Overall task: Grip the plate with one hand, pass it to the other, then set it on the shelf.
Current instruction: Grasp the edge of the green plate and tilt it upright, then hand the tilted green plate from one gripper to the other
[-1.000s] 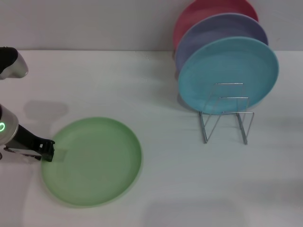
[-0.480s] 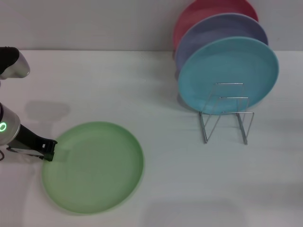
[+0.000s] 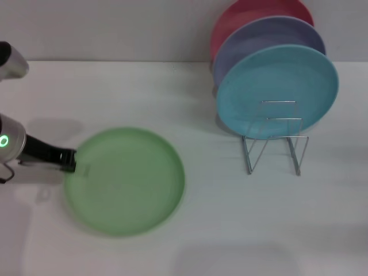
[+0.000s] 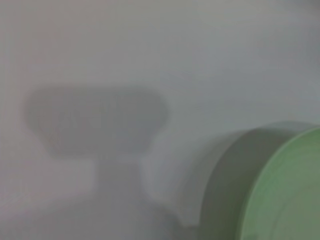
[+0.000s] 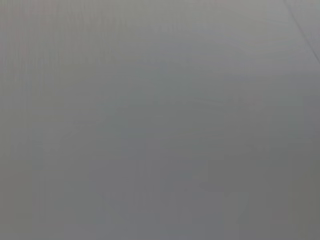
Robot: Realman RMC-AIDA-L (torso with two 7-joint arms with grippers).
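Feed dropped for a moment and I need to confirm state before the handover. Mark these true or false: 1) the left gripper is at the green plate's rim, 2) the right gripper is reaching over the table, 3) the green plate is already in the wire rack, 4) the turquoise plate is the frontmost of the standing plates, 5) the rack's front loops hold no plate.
1) True: the left gripper is clamped on the near-left rim of the green plate.
2) False: the right gripper is not in the head view.
3) False: the green plate is out over the table, well left of the wire rack.
4) True: the turquoise plate stands in front of the lavender plate and red plate.
5) True.
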